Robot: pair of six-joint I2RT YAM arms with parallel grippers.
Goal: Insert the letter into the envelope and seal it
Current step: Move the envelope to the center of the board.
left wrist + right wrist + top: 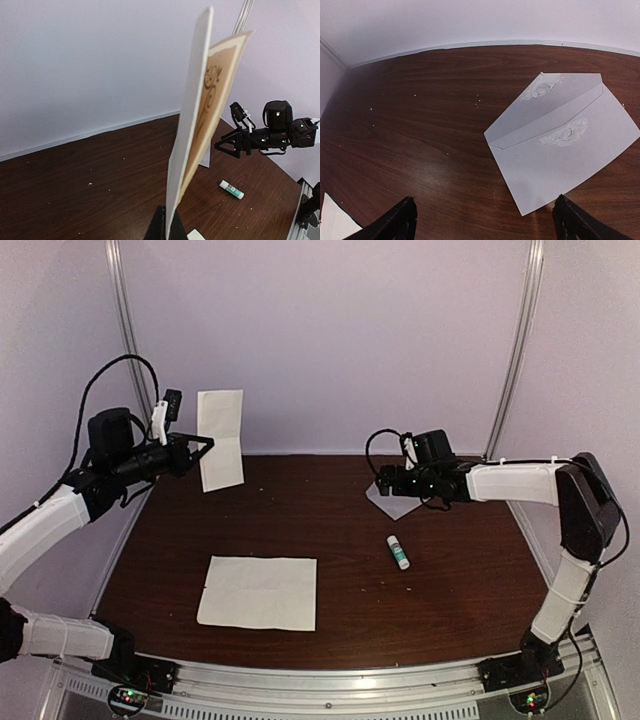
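My left gripper [203, 452] is shut on the left edge of the letter [221, 439], a folded white paper held upright above the table's far left corner. In the left wrist view the letter [192, 125] stands edge-on from my gripper [172, 229], its inner face showing a brown pattern. The envelope [560, 140], pale grey with white smears on flap and body, lies flat at the right rear. My right gripper [487, 222] hovers open just above its near corner, touching nothing. From above, the envelope [393, 506] is partly hidden under the right gripper [386, 480].
A glue stick [398, 551] with a green label lies right of centre, also seen as the glue stick [231, 190] in the left wrist view. A large creased white sheet [258, 592] lies flat at the front left. Walls close the back and both sides.
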